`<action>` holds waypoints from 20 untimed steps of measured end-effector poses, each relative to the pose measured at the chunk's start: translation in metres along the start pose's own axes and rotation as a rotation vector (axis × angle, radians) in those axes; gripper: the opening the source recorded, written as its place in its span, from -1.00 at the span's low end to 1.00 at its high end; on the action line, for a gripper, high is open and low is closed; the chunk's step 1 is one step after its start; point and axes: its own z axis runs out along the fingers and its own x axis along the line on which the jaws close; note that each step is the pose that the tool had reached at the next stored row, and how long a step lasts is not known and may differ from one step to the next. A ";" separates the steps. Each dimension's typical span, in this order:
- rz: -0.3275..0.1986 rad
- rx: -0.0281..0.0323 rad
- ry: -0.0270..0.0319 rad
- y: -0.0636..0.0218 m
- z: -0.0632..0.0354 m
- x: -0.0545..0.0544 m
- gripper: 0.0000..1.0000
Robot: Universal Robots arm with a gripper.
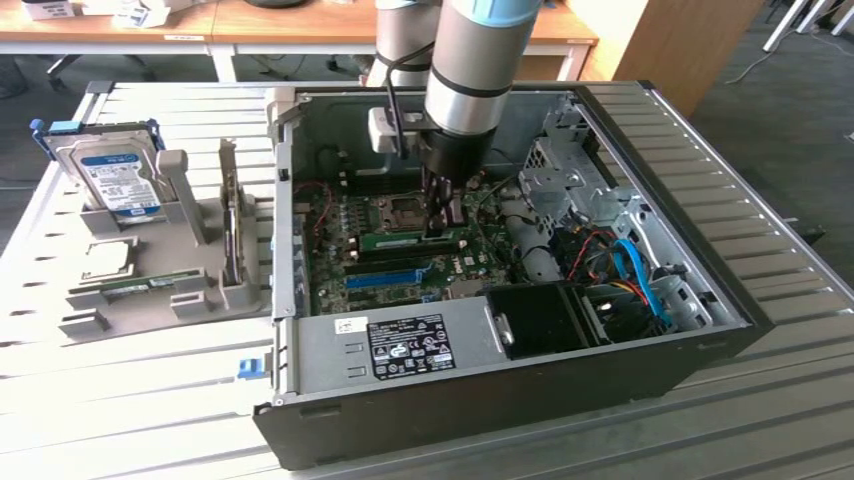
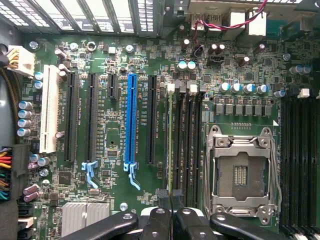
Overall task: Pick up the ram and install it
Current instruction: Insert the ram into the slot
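Observation:
The ram (image 1: 400,240) is a thin green stick standing on edge in a memory slot of the motherboard (image 1: 350,225), inside the open computer case (image 1: 534,400). In the wrist view the ram (image 2: 170,135) is a narrow pale-green line in the slot beside the CPU socket (image 2: 240,172). My gripper (image 1: 442,222) reaches straight down into the case over the end of the stick at the exterior view's right. The gripper (image 2: 170,194) has its black fingertips (image 2: 162,196) drawn together on either side of the stick's top edge.
A long blue expansion slot (image 2: 131,120) and black slots run parallel to the ram. Cables and a drive cage (image 1: 574,180) crowd the case at the exterior view's right, with the power supply (image 1: 400,345) in front. A grey rack (image 1: 147,270) outside holds a hard drive (image 1: 114,180) and a green stick (image 1: 134,285).

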 end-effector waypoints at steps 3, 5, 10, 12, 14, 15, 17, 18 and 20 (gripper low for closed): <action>0.000 0.0000 0.0000 0.0000 0.0002 0.000 -0.76; 0.000 0.0000 -0.0001 0.0000 0.0013 0.000 -0.76; 0.000 0.0001 -0.0004 -0.0001 0.0023 0.000 -0.76; 0.000 0.0001 -0.0001 -0.0002 0.0032 0.000 -0.76; 0.000 -0.0001 0.0002 -0.0001 0.0032 0.000 -0.76; 0.000 -0.0001 0.0002 0.0000 0.0032 0.000 -0.76; 0.000 0.0000 0.0000 0.0002 0.0034 0.000 -0.76; 0.000 0.0000 0.0000 0.0003 0.0035 0.000 -0.76; 0.000 0.0000 0.0000 0.0004 0.0036 0.000 -0.76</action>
